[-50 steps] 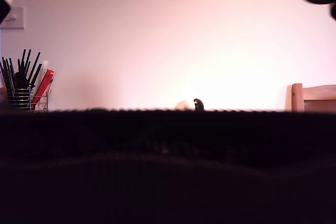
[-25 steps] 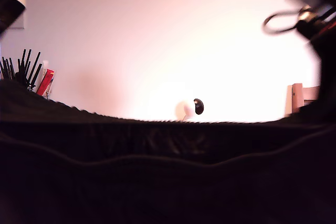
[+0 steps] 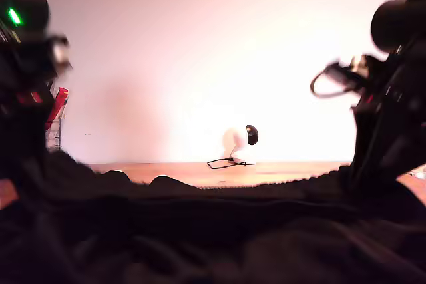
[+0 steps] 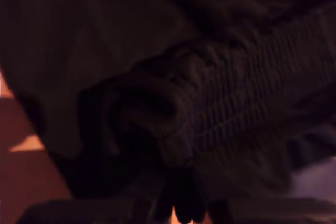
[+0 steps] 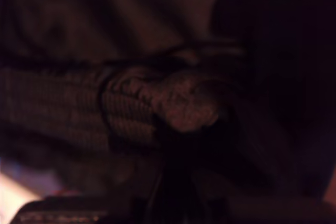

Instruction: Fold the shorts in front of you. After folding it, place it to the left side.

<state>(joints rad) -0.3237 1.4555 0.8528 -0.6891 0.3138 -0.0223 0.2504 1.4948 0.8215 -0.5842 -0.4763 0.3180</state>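
Observation:
The black shorts (image 3: 213, 231) lie heaped across the bottom of the exterior view, with the upper edge sagging in the middle. An arm (image 3: 26, 84) stands at the exterior view's left and another arm (image 3: 389, 111) at its right, each reaching down to an end of the cloth. In the first wrist view my first gripper (image 4: 173, 177) is shut on a bunched fold of the ribbed waistband (image 4: 231, 93). In the second wrist view my second gripper (image 5: 176, 145) pinches a bunch of the same waistband (image 5: 63, 103). Both wrist views are dark. The jaws themselves are mostly hidden by fabric.
Behind the shorts a wooden table (image 3: 279, 171) runs to a pale wall. A small white and black device (image 3: 241, 141) with a black cable sits at the table's far middle. A wire holder with a red item (image 3: 56, 114) stands at the exterior view's left.
The shorts' top edge has dropped from a high, straight line to a low, sagging heap. Both arms have come down into the exterior view's sides, and the table behind now shows.

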